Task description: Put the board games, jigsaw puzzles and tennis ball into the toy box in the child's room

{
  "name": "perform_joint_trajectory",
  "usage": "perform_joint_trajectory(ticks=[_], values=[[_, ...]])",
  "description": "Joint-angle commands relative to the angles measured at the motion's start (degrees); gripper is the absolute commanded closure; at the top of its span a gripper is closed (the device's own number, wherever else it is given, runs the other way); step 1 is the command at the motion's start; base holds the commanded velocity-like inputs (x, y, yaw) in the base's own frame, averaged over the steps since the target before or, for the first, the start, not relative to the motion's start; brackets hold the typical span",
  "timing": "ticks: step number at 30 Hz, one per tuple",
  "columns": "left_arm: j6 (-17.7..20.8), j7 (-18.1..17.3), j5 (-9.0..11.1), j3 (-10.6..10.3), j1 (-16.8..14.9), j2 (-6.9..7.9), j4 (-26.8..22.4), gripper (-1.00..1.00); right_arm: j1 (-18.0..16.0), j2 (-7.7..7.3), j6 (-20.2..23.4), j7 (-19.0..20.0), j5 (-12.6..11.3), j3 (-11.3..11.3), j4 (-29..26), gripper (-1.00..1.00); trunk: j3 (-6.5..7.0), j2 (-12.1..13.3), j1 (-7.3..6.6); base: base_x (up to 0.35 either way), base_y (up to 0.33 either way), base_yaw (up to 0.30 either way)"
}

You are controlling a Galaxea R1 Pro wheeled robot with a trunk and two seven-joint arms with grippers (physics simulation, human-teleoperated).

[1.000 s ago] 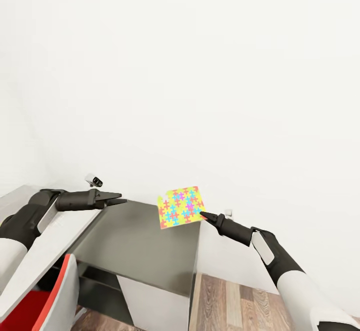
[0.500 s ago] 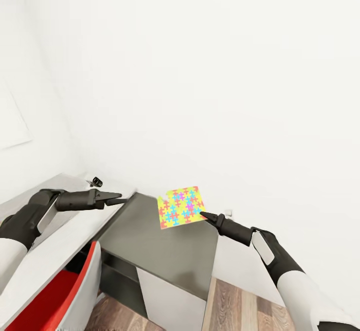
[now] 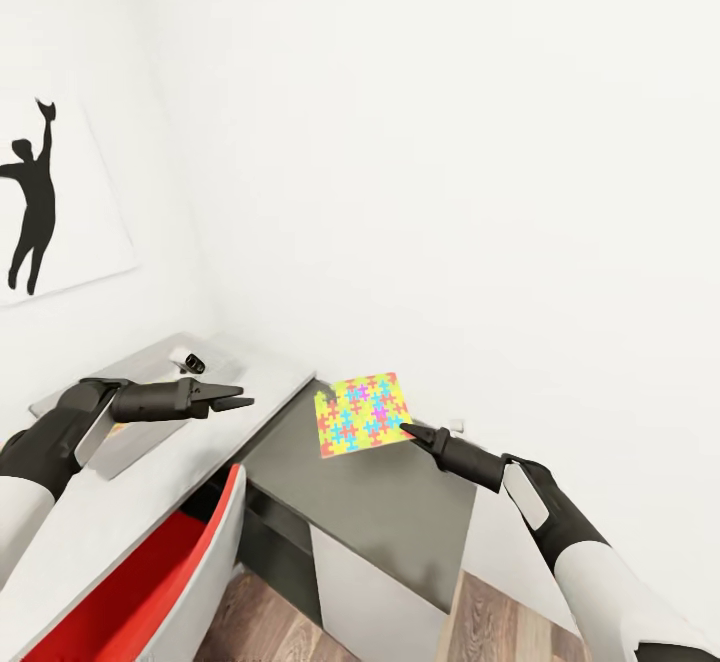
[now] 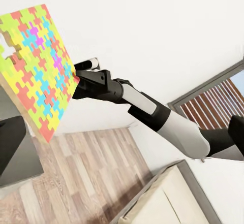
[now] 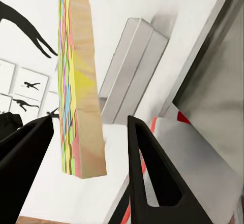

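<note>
Here the right gripper [image 3: 408,431], a slim black tapered pair of fingers, pinches one corner of a jigsaw puzzle [image 3: 362,414], a thin, flat, roughly square sheet of interlocking yellow, blue, red and green pieces, and holds it in the air above the dark grey lower section of the table [image 3: 400,522]. In the right wrist view the sheet [image 5: 76,82] shows edge-on, with a plain tan backing, standing between the two black fingers [image 5: 147,168]; they look set apart around it, so exactly where they touch it I cannot tell. The left gripper [image 3: 240,400] hovers empty over the light grey upper top, its pointed fingers spread wide open. A light grey toy box [image 3: 150,402] sits on that top at the far left. A red and white chair [image 3: 170,582] stands near the desk on the wood-plank floor [image 3: 270,627]. A black silhouette picture [image 3: 35,202] hangs on the white wall.
</note>
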Motion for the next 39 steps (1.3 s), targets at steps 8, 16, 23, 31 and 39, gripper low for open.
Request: perform_joint_trajectory(ticks=[8,16,23,31,39], values=[[0.6,-0.2,0.1,-0.2,-0.1,0.05,0.1,-1.00,-0.1,-0.01,0.4,0.1,-0.2,-0.1,0.0,1.00,-0.13,-0.1,0.04,0.000,0.000,0.291],[0.6,-0.2,0.1,-0.2,-0.1,0.05,0.1,-1.00,-0.1,-0.01,0.4,0.1,-0.2,-0.1,-0.1,1.00,-0.13,-0.1,0.04,0.000,0.000,0.292],[0.6,-0.2,0.1,-0.2,-0.1,0.05,0.1,-1.00,0.0,0.03,0.3,0.1,-0.1,-0.1,-0.1,1.00,-0.13,-0.1,0.04,0.000,0.000,0.291],[0.6,-0.2,0.1,-0.2,-0.1,0.05,0.1,-1.00,0.0,0.07,0.4,0.0,-0.1,-0.1,-0.1,1.00,-0.13,-0.1,0.04,0.000,0.000,0.291],[0.7,-0.2,0.2,-0.2,-0.1,0.22,0.2,-1.00,0.0,0.00,0.3,0.0,-0.1,-0.2,-0.1,1.00,-0.13,-0.1,0.04,0.000,0.000,0.292]])
